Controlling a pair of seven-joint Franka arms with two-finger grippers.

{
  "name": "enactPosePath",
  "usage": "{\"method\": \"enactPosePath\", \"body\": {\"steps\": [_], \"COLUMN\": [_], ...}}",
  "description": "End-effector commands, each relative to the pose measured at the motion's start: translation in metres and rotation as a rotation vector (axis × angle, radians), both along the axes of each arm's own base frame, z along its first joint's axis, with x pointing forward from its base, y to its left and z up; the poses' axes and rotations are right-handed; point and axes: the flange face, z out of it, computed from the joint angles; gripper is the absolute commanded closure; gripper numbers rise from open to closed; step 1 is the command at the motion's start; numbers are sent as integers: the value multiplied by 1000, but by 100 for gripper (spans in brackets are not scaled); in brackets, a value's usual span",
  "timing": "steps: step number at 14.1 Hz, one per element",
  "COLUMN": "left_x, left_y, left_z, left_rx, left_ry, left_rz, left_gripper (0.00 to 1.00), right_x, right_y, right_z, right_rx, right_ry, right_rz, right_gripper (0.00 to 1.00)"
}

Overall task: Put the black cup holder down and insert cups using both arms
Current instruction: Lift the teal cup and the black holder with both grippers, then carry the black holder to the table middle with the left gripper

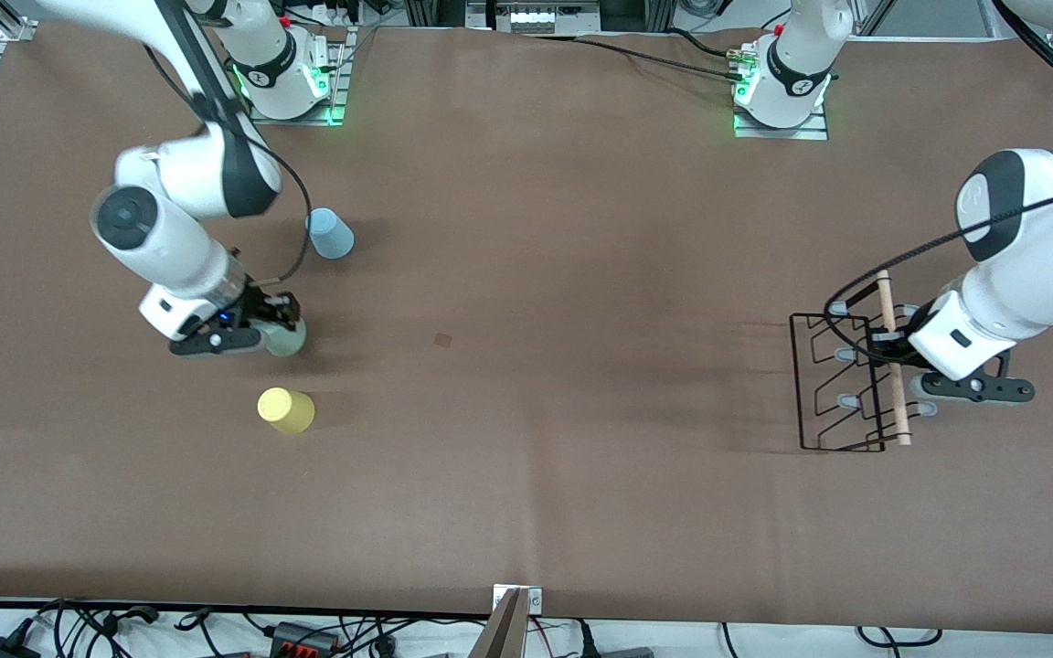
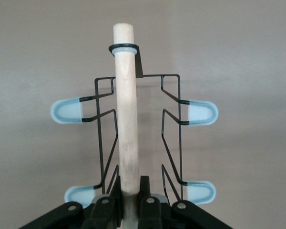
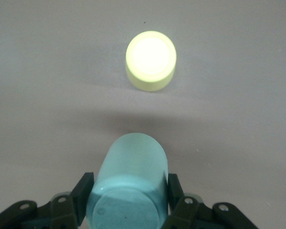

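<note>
Right hand (image 1: pixel 278 322): low near the tabletop's (image 1: pixel 526 384) right-arm end, clamped on the green cup (image 1: pixel 287 338). Left hand (image 1: pixel 892 352): near the left-arm end, clamped on the rack's (image 1: pixel 842 384) wooden rod (image 1: pixel 892 366). Cups: three; yellow (image 1: pixel 286 409) and blue (image 1: pixel 330 233) stand free. No legible writing.

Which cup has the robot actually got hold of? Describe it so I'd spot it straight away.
Look toward the right arm's end of the table, where three cups are. The right gripper is shut on the pale green cup, the middle one. The light blue cup lies farther from the front camera and the yellow cup nearer, both untouched.
</note>
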Motion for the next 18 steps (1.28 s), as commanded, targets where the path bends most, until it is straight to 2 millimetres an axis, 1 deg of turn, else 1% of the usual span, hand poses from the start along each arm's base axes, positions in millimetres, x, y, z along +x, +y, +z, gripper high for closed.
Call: {"method": "enactPosePath", "body": {"steps": [1,2,3,4,5,6,7,9,10,11,12,13,14,16,18], "left_x": [-5,-8,-14,-19,-26,-33,-38,-50,-60,-69,-76,-85,-94,-112,-124], "left_y": [-40,-61,-88,-114,-147,-175,-198,-254,-283,-310,-333,-354,-371,-397,-411], "left_z": [20,20,15,15,16,13,4,-10,-13,-23,-31,-40,-49,-60,-64], "left_rx": [-6,-16,-26,-37,-49,-55,-62,-91,-101,-110,-129,-146,-151,-148,-145], "left_ry": [21,25,40,45,48,55,68,43,26,22,11,4,10,30,38], "left_rz": [-29,-17,18,47,78,108,149,141,145,139,115,96,101,130,118], "left_gripper": [99,99,99,99,99,99,99,99,99,99,99,99,99,99,99], "right_x": [-9,-7,-3,-1,1,2,3,4,5,5,6,4,2,1,0], "right_y": [-8,-14,-20,-21,-21,-21,-17,-13,-12,-10,-10,-3,3,6,8], "right_z": [58,77,96,113,128,129,128,127,125,120,116,116,117,116,114], "right_rx": [-3,-6,-9,-11,-14,-16,-17,-18,-17,-18,-19,-20,-22,-20,-20], "right_ry": [41,56,72,88,106,123,123,125,126,135,143,143,147,152,149], "right_rz": [21,8,1,4,1,4,5,7,0,-1,0,12,21,25,28], "right_gripper": [94,94,94,94,94,94,94,94,94,93,93,93,93,93,93]}}
